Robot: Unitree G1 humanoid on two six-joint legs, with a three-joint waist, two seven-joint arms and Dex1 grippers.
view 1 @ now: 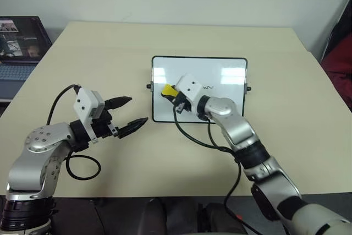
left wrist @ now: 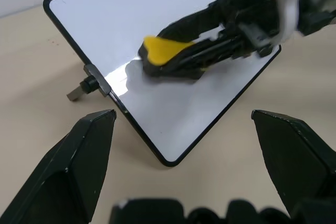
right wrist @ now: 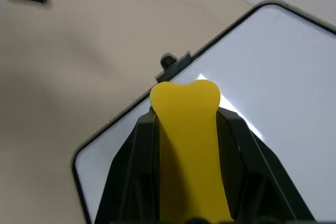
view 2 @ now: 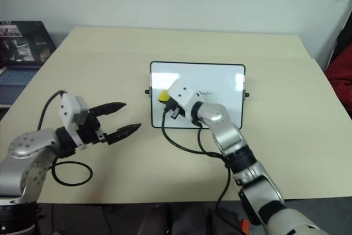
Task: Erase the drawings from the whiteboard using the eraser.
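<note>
The whiteboard [view 1: 220,70] lies at the middle of the tan table. One short black squiggly drawing [view 1: 208,87] shows on it, just right of my right wrist. My right gripper [view 1: 169,93] is shut on the yellow eraser [view 1: 168,90] and holds it over the board's left part, near the left knob. In the right wrist view the eraser [right wrist: 186,129] sits between the two black fingers above the board's edge. My left gripper [view 1: 137,110] stands open with nothing in it, a little left of the board's near left corner. The left wrist view shows the eraser [left wrist: 163,50] on the board [left wrist: 105,19].
A laptop [view 1: 19,48] with a lit screen stands off the table's far left corner. A dark red object [view 1: 338,64] is at the right edge. Black cables [view 1: 192,136] trail from both wrists over the table near the front.
</note>
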